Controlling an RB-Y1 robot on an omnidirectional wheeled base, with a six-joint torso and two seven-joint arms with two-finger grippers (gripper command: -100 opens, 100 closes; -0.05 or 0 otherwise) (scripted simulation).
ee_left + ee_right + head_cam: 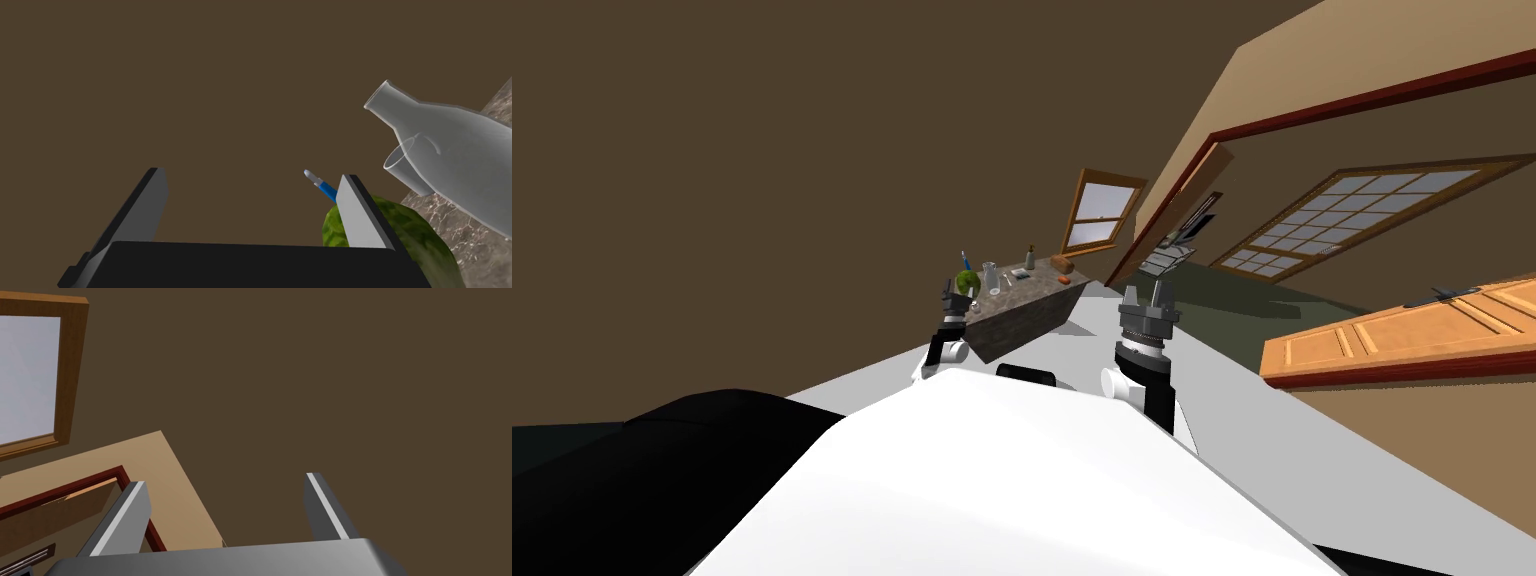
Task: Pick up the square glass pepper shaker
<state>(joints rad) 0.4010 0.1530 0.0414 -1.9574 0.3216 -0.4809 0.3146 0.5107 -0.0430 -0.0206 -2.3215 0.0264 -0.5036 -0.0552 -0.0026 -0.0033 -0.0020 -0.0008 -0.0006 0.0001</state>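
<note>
A stone-topped table (1032,292) stands ahead of me with small items on it. A small grey bottle with a dark top (1030,259) stands at its far side; it may be the shaker, but I cannot tell for sure. My left gripper (949,294) is at the table's near left corner, open (255,200) with nothing between its fingers. Just past one finger lie a green melon (400,235), a blue pen-like stick (325,189) and a clear carafe (450,150). My right gripper (1148,295) hovers right of the table, open (227,508) and empty.
The table also carries the melon (968,283), the carafe (990,277), a brown item (1061,263) and an orange one (1065,281). A panelled wooden door is on the right. A brown wall lies behind the table, and a doorway (1172,250) opens to its right.
</note>
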